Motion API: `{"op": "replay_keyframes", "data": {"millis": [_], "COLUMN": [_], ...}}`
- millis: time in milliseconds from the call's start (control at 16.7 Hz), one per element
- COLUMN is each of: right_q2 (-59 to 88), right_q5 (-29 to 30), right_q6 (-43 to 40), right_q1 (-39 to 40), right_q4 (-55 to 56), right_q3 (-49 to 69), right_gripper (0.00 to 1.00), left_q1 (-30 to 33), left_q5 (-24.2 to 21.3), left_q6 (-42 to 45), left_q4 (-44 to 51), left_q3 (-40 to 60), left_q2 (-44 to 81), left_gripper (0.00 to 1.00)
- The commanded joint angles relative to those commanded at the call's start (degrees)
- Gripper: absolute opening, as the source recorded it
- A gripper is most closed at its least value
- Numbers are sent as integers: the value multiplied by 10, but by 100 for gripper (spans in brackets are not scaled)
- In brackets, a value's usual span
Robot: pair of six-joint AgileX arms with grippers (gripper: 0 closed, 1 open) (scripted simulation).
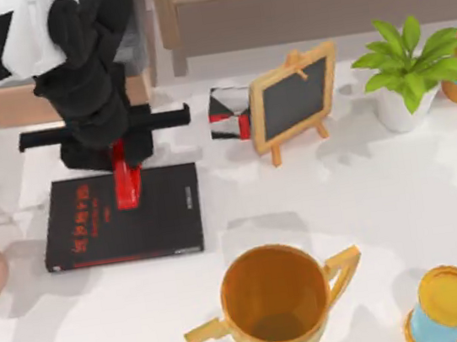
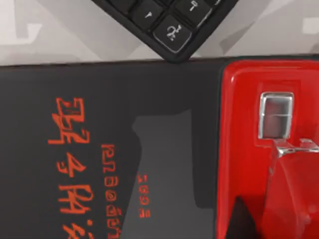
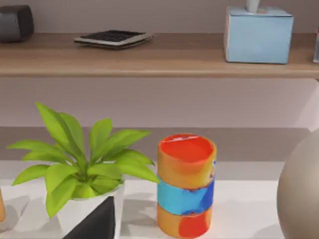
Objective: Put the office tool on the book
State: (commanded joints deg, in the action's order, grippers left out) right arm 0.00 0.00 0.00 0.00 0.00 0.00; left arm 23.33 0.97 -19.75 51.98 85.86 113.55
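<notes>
Red stapler [image 2: 249, 149], which I took for the office tool, lay closest to the left wrist camera. It sat directly under the left gripper [image 1: 124, 167], running from the far edge of the book [image 2: 99, 99] in over its black cover. The arm's bulk covered the jaws from above, so I could not tell whether they were pinching the stapler or had spread off it. Nor could I tell whether it was resting on the cover or hanging just clear. Holding it over bare cover, to the side of the jaws away from the red lettering, looked deliberate: flat support and no overhang. Just beyond the jaws, off the book's far edge, a black calculator [image 2: 169, 30] lay on the table, close enough to snag on a careless retreat. Farther off to the right stood a small chalkboard [image 1: 293, 98]. Farthest right, the idle right arm's camera faced a potted plant [image 3: 84, 169] and a striped can [image 3: 187, 184].
</notes>
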Motion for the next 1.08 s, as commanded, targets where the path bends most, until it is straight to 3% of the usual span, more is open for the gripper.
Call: {"op": "replay_keyframes", "data": {"millis": [420,1080], "right_q2": [0,0], "right_q5": [0,0], "right_q6": [0,0], "right_q1": [0,0], "right_q4": [0,0], "right_q3": [0,0], "right_gripper": [100,100], "left_q1": [-12,-12], "left_q5": [14,14], "left_q6": [-6,-6], "left_q4": [5,5], "left_q3": [-18,-18], "left_q2": [21,21], "left_gripper": [0,83]}}
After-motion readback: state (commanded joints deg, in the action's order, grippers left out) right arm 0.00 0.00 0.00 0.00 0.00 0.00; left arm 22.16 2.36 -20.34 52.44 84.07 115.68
